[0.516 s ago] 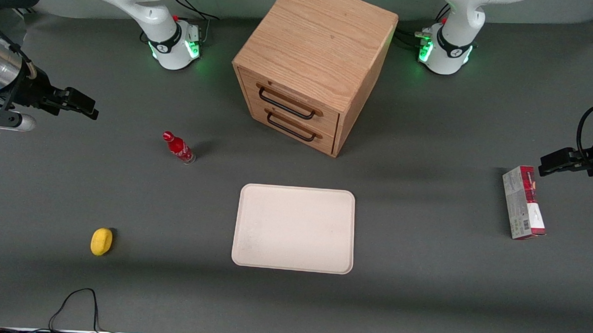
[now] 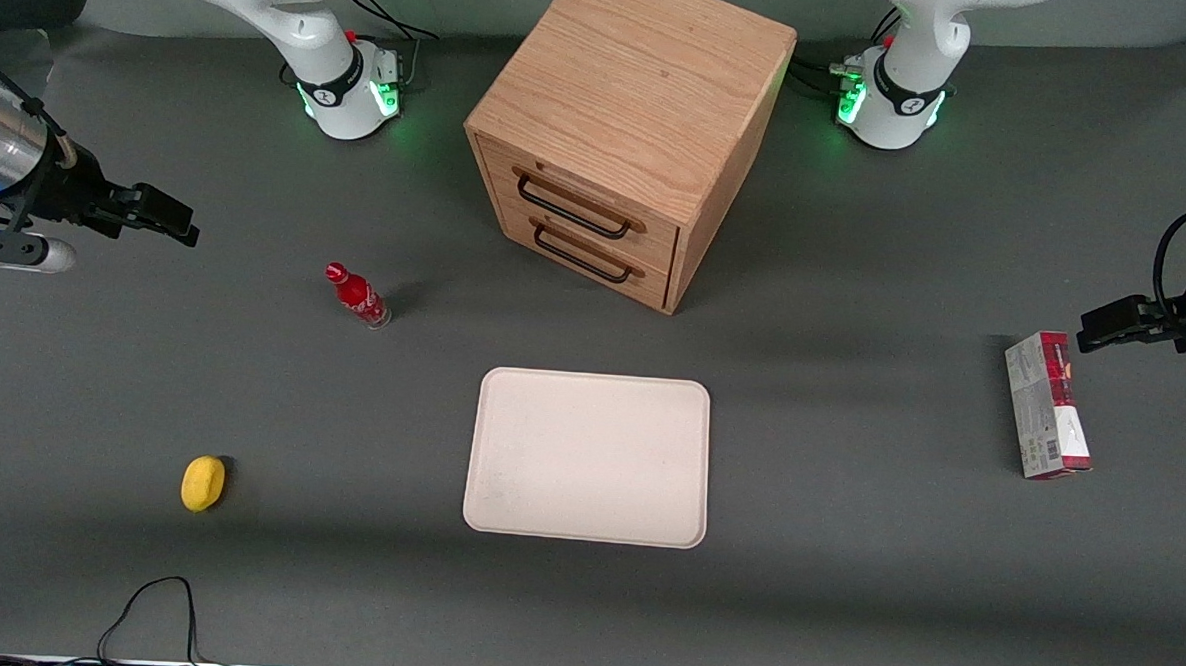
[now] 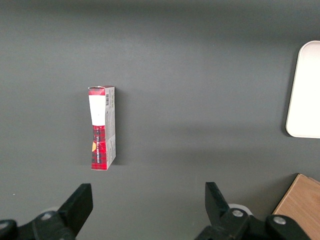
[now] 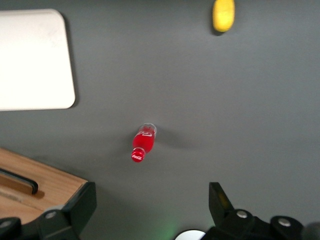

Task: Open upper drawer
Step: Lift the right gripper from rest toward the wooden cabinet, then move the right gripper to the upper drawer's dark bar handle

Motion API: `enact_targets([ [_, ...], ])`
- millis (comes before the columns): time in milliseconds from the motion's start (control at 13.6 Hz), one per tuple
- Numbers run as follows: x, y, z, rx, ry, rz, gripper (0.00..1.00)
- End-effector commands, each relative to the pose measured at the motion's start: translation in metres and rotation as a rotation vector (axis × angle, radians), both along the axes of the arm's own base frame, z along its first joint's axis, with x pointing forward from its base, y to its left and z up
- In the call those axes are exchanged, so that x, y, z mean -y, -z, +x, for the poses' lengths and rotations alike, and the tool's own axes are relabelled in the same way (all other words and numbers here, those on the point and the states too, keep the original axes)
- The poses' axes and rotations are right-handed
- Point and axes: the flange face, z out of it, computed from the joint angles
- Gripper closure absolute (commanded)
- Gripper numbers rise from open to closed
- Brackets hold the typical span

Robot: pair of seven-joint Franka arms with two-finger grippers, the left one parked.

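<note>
The oak cabinet (image 2: 634, 85) stands at the back middle of the table. Its upper drawer (image 2: 599, 198) is shut, and its black bar handle (image 2: 571, 206) lies above the lower twin drawer's handle (image 2: 582, 255). My right gripper (image 2: 173, 219) hovers toward the working arm's end of the table, well away from the cabinet, open and empty. In the right wrist view the gripper (image 4: 151, 196) is open over bare mat. A corner of the cabinet (image 4: 47, 182) with the end of one black handle (image 4: 22, 182) shows beside one finger (image 4: 82, 200).
A red bottle (image 2: 357, 296) stands between my gripper and the cabinet and also shows in the right wrist view (image 4: 142, 142). A cream tray (image 2: 588, 458) lies nearer the camera than the cabinet. A yellow fruit (image 2: 203, 482) and a red-and-white box (image 2: 1047, 405) lie on the mat.
My gripper has shifted very slightly. The drawers and the other objects have not moved.
</note>
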Motion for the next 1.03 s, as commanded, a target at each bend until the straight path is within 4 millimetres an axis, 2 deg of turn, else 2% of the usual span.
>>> enact_targets([
  [0, -0.058, 0.003, -0.002, -0.054, -0.097, 0.13, 0.0],
  [295, -0.142, 0.017, -0.022, -0.185, -0.221, 0.343, 0.0],
  [442, -0.198, 0.019, -0.041, -0.204, -0.328, 0.348, 0.0],
  [663, -0.278, 0.01, -0.07, -0.203, -0.5, 0.363, 0.0],
  [958, -0.347, 0.037, -0.08, -0.139, -0.624, 0.362, 0.0],
])
